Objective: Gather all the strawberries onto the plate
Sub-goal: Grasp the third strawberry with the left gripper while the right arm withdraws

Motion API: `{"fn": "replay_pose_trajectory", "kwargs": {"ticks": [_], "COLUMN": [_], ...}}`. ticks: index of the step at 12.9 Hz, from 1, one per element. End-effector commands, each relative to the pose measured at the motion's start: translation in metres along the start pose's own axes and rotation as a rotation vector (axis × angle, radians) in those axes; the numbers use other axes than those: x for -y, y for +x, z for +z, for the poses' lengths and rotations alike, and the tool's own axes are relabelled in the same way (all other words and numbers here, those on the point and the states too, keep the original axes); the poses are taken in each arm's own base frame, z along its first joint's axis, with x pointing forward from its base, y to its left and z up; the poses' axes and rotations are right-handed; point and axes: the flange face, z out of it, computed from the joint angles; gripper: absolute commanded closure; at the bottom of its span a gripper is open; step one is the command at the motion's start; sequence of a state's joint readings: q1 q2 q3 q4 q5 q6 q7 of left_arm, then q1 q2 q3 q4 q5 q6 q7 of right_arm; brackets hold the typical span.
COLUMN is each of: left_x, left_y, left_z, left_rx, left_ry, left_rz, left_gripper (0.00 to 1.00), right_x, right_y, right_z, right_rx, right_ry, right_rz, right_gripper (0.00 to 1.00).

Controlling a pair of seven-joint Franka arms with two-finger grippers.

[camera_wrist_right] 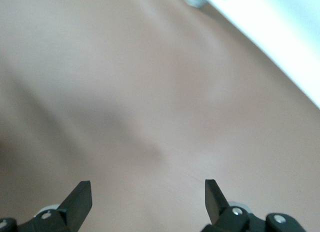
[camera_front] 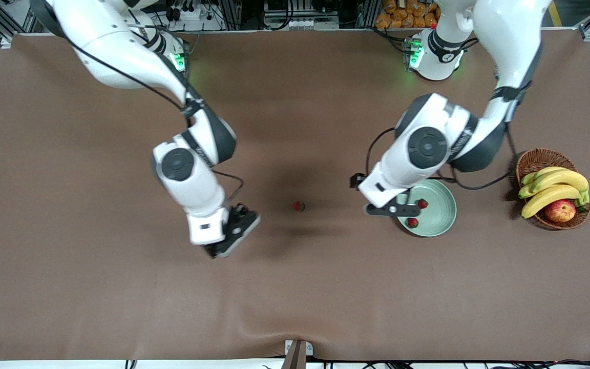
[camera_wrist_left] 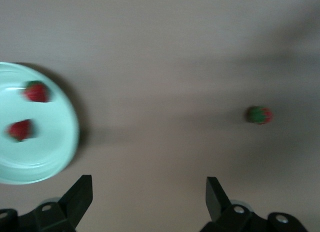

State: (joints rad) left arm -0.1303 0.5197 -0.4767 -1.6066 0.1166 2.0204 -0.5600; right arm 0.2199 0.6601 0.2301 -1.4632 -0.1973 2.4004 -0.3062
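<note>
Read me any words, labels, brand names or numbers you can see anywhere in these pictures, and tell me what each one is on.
None can be read.
The plate, the strawberries and the wicker basket carry no print.
The left arm's base has a small dark round mark, too small to read.
The packets at the table's top edge are too small to read.

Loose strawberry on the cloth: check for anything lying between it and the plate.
Nothing visible does. The loose strawberry and the plate have only bare tablecloth between them; the open left gripper hangs over the plate's rim toward the berry.
</note>
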Motion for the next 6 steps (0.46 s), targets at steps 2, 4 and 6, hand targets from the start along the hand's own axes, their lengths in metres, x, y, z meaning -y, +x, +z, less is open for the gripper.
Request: {"fn": "replay_pose_trajectory", "kwargs": {"ticks": [2,4,6], "left_x": [-0.073,-0.107,-0.140], "left_y": [0.006,0.012,0.001], "left_z": [0.031,0.050,0.084], "left_rx": [-0.075,-0.120,-0.175], "left_ry": [-0.003,0.023,0.076], "left_rz": [-0.040,-0.046,0.004], "left_gripper": [0.00,0.00,0.05], "right_x": [-0.074,-0.099,-0.111], "right_y": [-0.063,-0.090,-0.108], "right_z": [-0.036,-0.058,-0.085], "right_rx": [0.049,0.072,0.116], "right_ry": [-0.036,-0.059,-0.069], "right_rz": [0.117,0.165,0.196], "right_gripper": [0.00,0.00,0.00]}}
